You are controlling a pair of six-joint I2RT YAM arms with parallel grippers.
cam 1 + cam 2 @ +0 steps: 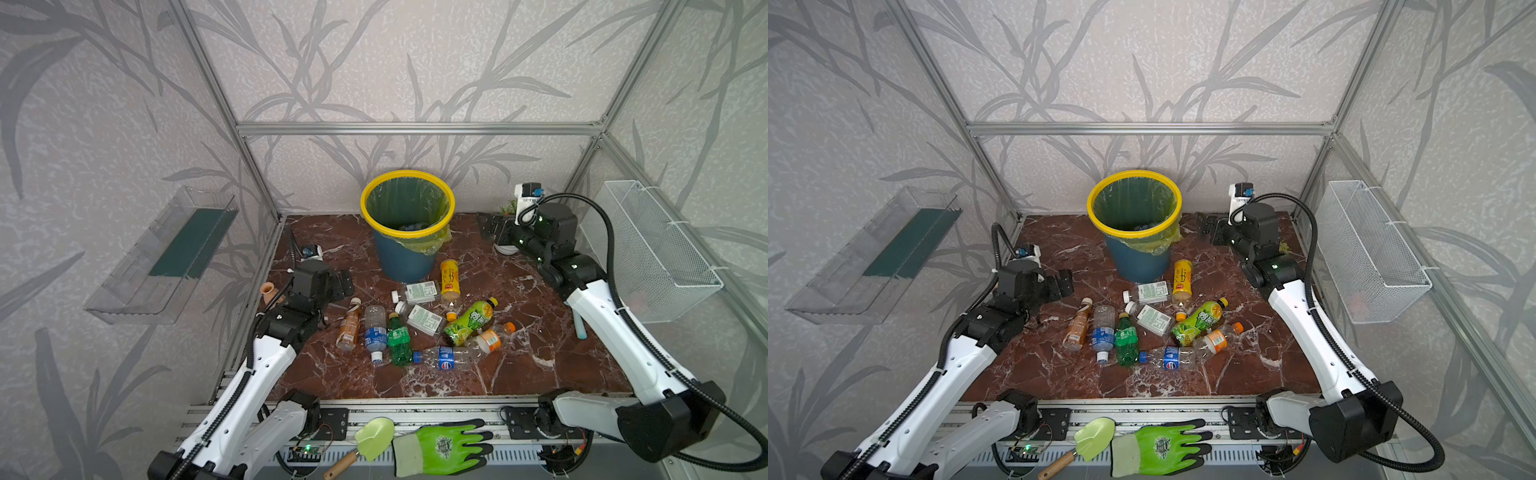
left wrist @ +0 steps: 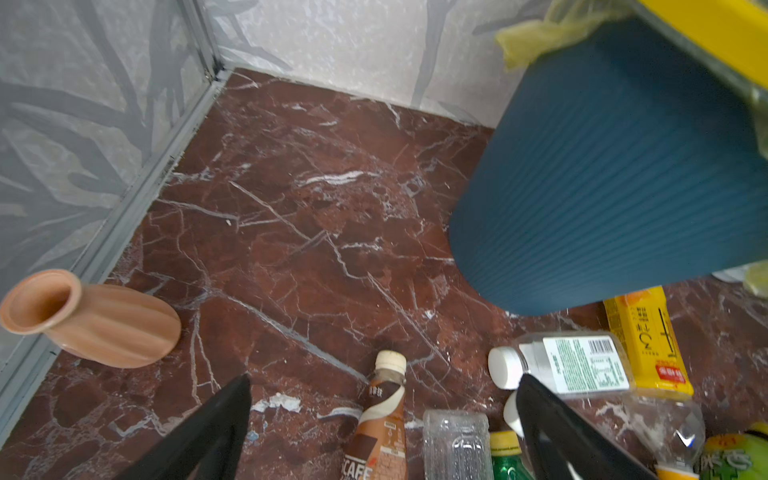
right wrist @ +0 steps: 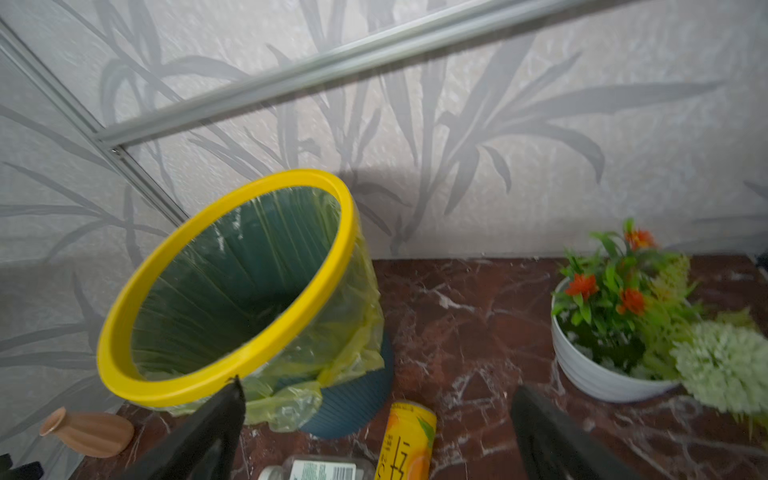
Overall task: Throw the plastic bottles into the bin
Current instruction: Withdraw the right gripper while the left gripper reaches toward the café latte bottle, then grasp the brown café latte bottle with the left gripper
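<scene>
I see the bin (image 1: 400,262) upright at the back middle: dark blue, yellow rim, green liner. Nine bottles (image 1: 424,320) lie on their sides in front of it. The yellow bottle (image 1: 449,279) is nearest the bin, with a flat white-labelled pair (image 1: 419,292) just left of it. The lime bottle (image 1: 471,322) lies against the orange-labelled bottle (image 1: 490,338). The Pepsi bottle (image 1: 446,357) is frontmost. On the left, the green bottle (image 1: 399,340), blue-labelled bottle (image 1: 375,332) and brown bottle (image 1: 348,328) lie side by side.

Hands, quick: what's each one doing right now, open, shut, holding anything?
Left hand: open, empty.
Right hand: open, empty, near the bin.
</scene>
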